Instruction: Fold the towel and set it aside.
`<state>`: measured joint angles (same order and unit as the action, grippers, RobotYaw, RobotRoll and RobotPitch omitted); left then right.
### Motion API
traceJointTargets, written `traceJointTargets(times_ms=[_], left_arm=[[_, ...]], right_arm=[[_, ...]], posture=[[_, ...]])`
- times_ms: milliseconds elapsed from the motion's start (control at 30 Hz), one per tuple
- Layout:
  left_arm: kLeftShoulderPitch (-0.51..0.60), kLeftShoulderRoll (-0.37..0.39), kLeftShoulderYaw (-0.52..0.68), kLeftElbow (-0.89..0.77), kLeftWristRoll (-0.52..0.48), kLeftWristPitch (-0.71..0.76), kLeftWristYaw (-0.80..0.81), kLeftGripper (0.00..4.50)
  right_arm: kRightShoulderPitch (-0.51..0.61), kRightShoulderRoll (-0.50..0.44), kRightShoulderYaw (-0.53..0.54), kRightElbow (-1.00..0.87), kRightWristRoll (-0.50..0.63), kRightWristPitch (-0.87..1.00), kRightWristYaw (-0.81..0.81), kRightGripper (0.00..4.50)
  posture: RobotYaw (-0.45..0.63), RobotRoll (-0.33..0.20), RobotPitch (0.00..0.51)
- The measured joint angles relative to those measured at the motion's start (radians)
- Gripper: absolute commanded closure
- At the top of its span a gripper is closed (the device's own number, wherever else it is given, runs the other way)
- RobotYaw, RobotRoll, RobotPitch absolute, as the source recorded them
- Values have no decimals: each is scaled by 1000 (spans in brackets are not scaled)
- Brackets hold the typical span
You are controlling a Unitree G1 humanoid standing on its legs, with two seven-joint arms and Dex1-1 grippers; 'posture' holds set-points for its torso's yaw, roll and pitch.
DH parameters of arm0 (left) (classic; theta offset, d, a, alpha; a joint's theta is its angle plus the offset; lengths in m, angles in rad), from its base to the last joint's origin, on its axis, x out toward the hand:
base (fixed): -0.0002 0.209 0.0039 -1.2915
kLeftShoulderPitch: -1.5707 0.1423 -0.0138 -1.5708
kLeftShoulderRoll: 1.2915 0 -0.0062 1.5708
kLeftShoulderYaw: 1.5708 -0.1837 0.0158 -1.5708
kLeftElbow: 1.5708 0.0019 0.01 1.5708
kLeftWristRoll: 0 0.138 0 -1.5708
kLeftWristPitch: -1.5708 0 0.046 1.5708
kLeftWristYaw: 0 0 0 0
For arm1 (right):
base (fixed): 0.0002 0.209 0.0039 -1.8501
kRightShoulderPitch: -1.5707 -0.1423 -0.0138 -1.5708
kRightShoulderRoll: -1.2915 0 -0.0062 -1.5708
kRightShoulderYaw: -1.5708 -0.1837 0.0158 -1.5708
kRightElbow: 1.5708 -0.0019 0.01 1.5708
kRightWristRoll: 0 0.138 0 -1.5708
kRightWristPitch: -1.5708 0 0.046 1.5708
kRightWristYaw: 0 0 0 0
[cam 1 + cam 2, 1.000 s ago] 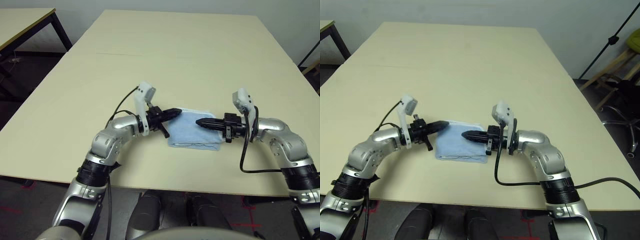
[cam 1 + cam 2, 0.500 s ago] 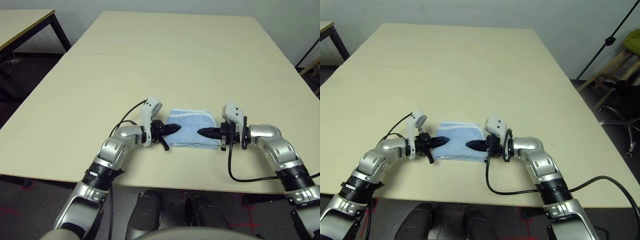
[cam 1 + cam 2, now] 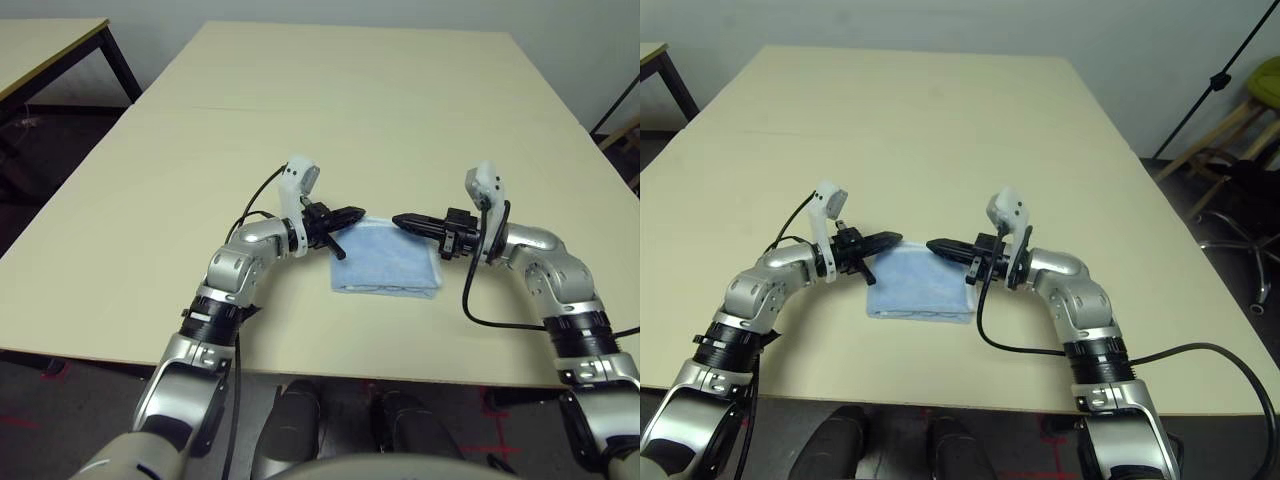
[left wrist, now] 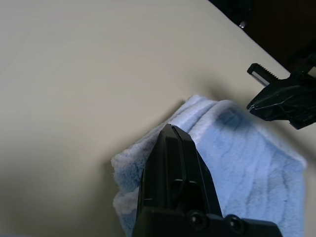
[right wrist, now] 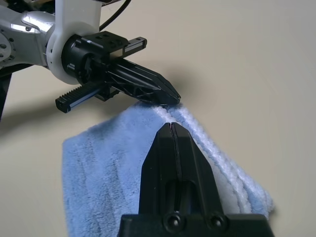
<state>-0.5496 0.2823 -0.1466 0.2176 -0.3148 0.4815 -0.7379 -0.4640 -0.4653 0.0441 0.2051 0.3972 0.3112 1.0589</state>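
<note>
The towel (image 3: 385,265), light blue with white stitched edging, lies folded in a flat rectangle near the table's front edge. My left gripper (image 3: 358,213) is shut, its tip at the towel's far left corner, where the left wrist view has the black fingers (image 4: 175,163) over the cloth's edge (image 4: 247,163). My right gripper (image 3: 398,220) is shut too, pointing at the left one from the far right corner, just above the white edging (image 5: 217,158). I see no cloth pinched between either pair of fingers. The two tips are a short gap apart.
The pale wooden table (image 3: 330,110) stretches wide beyond the towel. Its front edge (image 3: 330,375) runs just under my elbows. A second table (image 3: 50,45) stands at the far left. A stand and a chair (image 3: 1240,130) are off to the right.
Both grippers have moved from the towel's sides to its far edge, tips now closer together. The towel, folded flat half a second ago, still lies so. The camera view has shifted a little.
</note>
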Motion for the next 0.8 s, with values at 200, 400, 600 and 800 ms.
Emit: traceJointTargets(times_ms=[200,400,600,800], left_arm=[[2,-13,0,76,49,-53,21,4483],[26,-17,2,90,68,-80,22,4496],[61,11,54,35,38,-92,-3,2889],[117,130,137,-77,-47,-186,-158,803]], right_arm=[[1,18,15,105,-63,-80,-17,4500],[16,17,41,147,-110,-120,-13,4330],[17,5,-105,30,75,259,-121,2388],[9,-116,-271,-112,255,700,-251,213]], posture=[[142,0,125],[144,0,123],[143,0,125],[138,0,129]])
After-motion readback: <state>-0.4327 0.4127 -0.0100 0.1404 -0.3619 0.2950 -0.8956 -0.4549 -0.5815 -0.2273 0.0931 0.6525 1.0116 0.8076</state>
